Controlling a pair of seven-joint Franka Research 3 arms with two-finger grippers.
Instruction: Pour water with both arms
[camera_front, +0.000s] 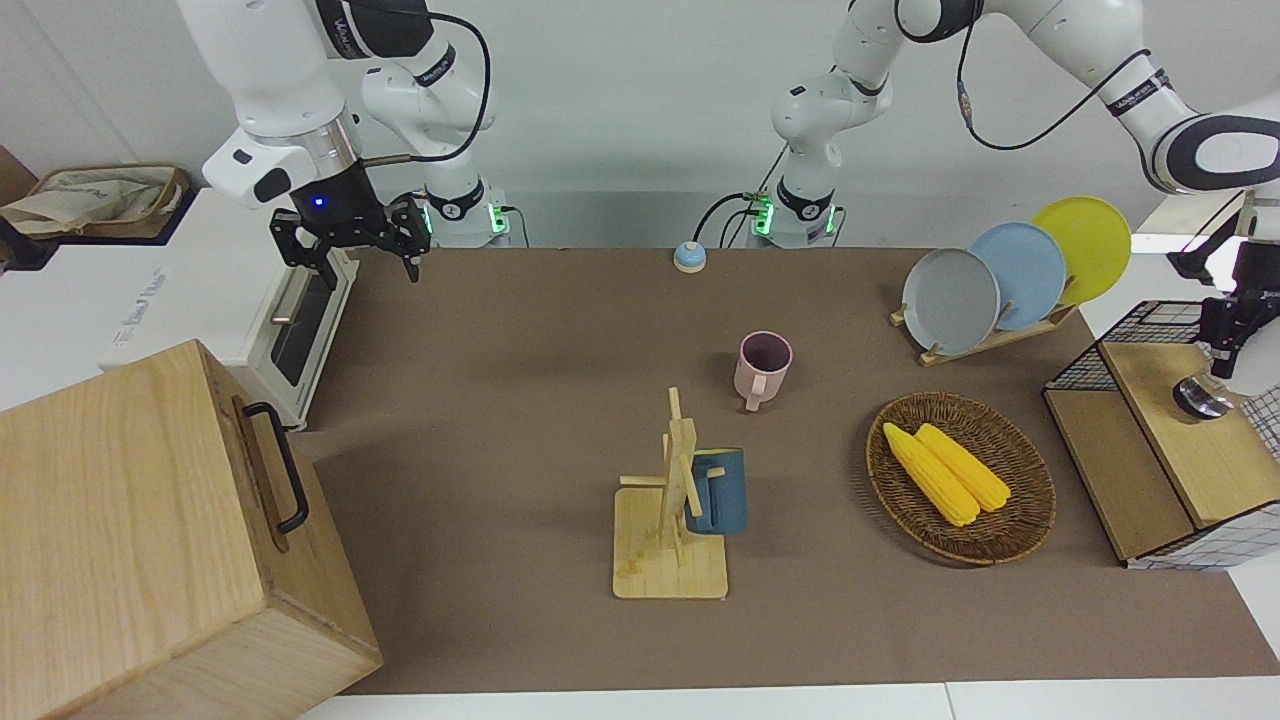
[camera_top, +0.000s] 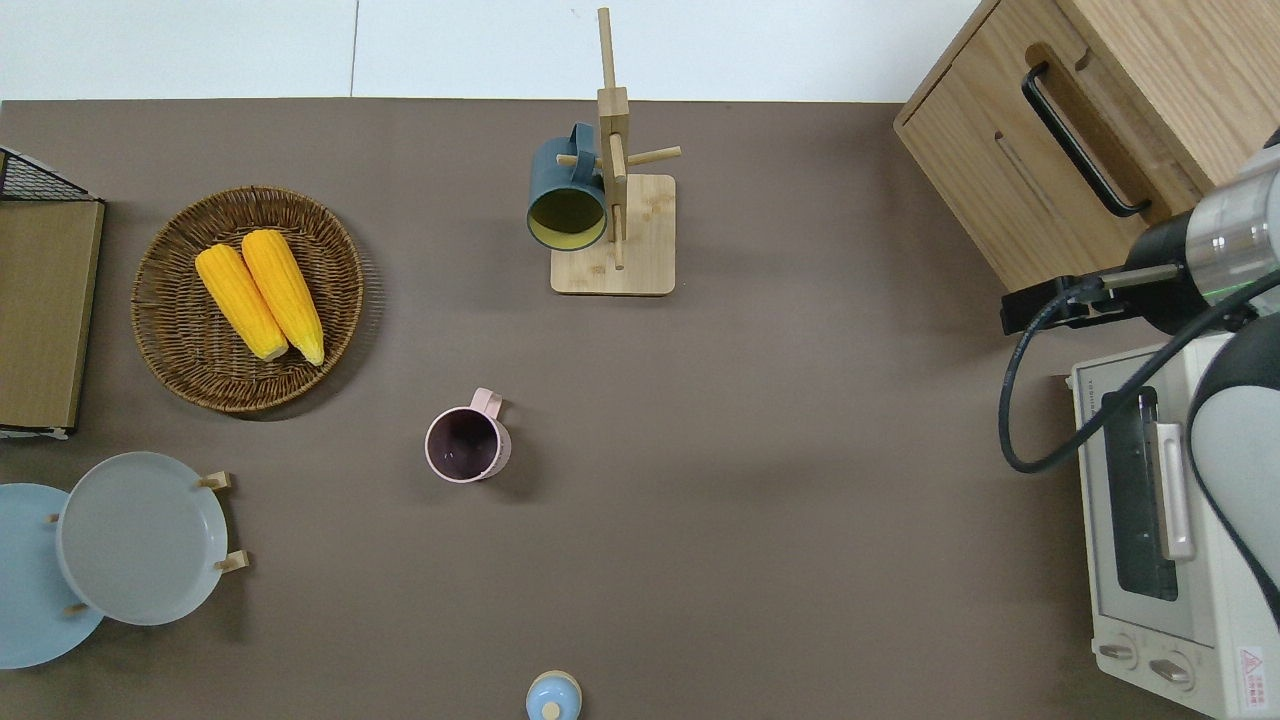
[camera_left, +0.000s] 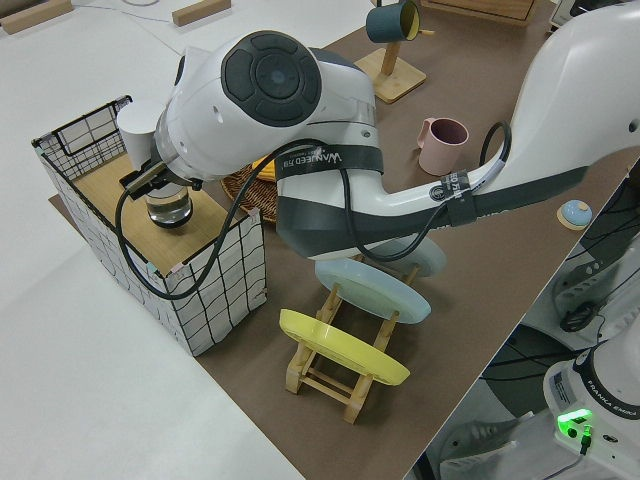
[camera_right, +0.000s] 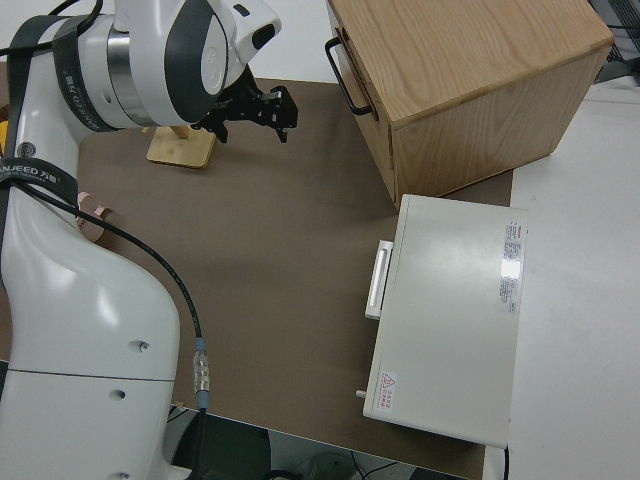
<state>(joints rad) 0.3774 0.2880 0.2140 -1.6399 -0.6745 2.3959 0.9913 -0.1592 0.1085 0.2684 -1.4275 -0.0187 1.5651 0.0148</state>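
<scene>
the left end effector (camera_front: 1222, 330) is at a white cylinder with a clear, shiny end, tilted over the wooden shelf (camera_front: 1190, 450) inside the wire rack (camera_left: 225, 275), at the left arm's end of the bench (camera_front: 520, 400); whether its fingers grip the cylinder, i cannot tell. the pink mug (camera_front: 763, 368) sits upright mid-bench, well apart. the right arm is parked, its end effector (camera_front: 350, 245) spread wide with nothing in it.
</scene>
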